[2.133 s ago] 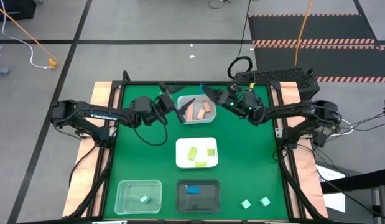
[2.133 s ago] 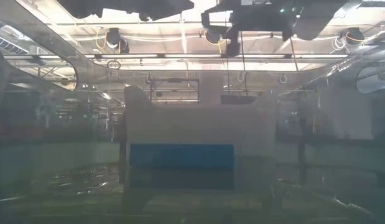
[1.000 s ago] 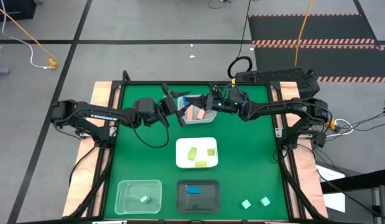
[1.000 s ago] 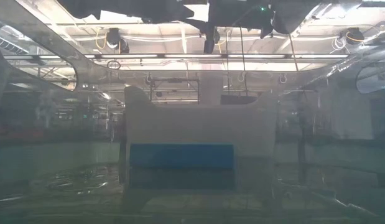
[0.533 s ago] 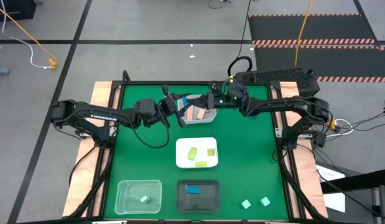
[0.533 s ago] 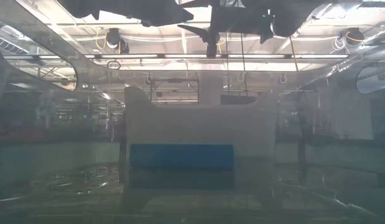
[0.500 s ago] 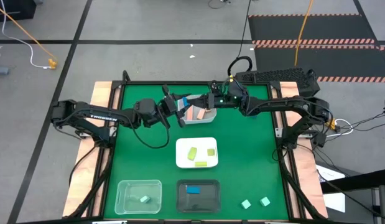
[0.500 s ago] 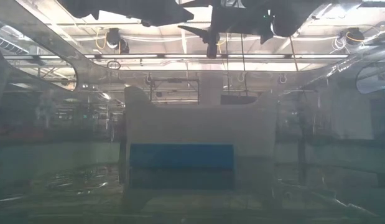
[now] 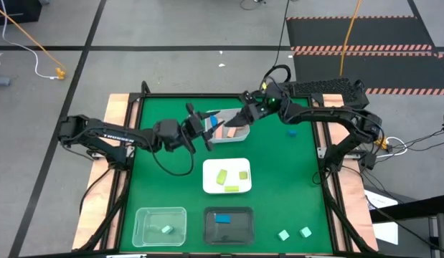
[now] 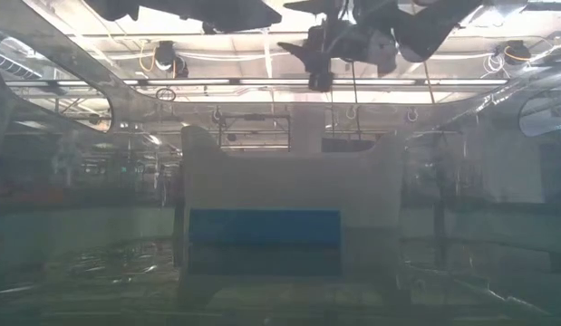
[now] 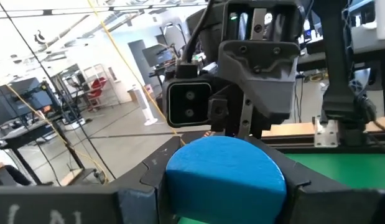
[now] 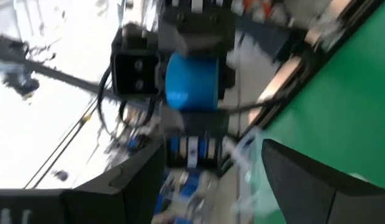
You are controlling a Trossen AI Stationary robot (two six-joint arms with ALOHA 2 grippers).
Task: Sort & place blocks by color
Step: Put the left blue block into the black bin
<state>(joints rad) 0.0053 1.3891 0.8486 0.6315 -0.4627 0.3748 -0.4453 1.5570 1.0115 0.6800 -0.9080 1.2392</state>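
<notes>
I see the left pincer [image 9: 207, 126] clenched on a round-ended blue block [image 11: 224, 171], above the far clear tray [image 9: 237, 133] holding salmon-pink bars [image 9: 227, 132]. Right pincer [image 9: 244, 115] released, facing it, just apart.

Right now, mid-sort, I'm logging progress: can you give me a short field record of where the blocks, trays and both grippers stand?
left gripper: shut on a round blue block, over the far clear tray
right gripper: open, empty, facing the left gripper
far clear tray: salmon pink blocks
white tray: yellow-green blocks
black tray: one blue bar
near clear tray: one mint block
loose on green mat: two mint blocks, near right corner
</notes>
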